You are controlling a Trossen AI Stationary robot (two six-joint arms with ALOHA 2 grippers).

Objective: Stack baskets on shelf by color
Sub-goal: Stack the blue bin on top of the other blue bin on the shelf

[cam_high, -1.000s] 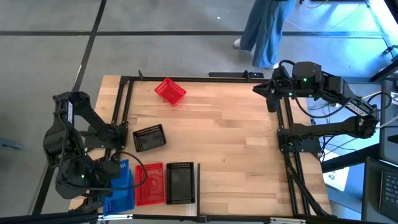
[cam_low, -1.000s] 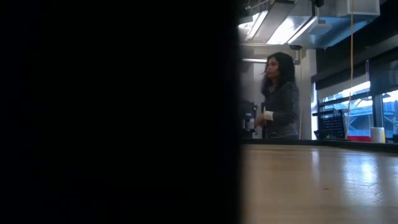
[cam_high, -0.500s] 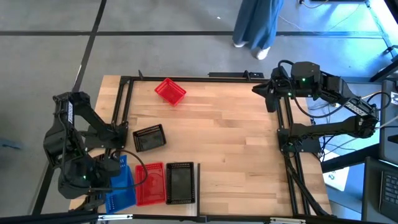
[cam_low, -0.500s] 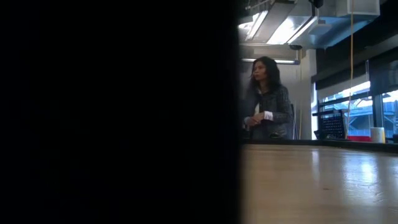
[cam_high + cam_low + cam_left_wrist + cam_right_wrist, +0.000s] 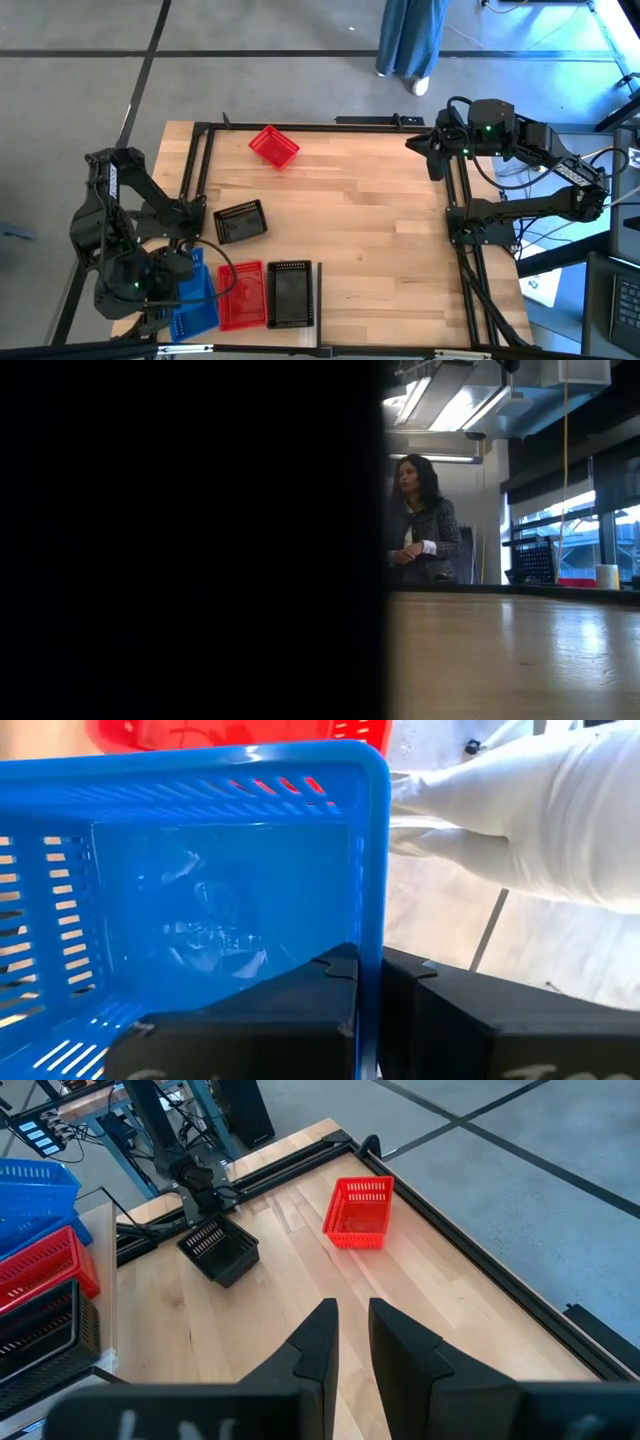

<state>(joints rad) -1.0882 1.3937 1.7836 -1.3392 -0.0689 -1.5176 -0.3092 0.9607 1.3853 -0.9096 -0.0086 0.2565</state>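
The left pincer (image 5: pixel 368 982), clamped on a blue basket's (image 5: pixel 200 870) rim, holds it at the blue stack on the shelf (image 5: pixel 318 300); release should follow.

Three basket stacks (image 5: pixel 250 296) side by side at table's (image 5: pixel 380 230) near-left edge.

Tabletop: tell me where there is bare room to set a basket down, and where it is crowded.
Free: the wide stretch of tabletop between the loose black basket and the right arm's side, and the far edge right of the loose red basket. Crowded: the near left corner, with blue stack, red stack, black stack and left gripper.
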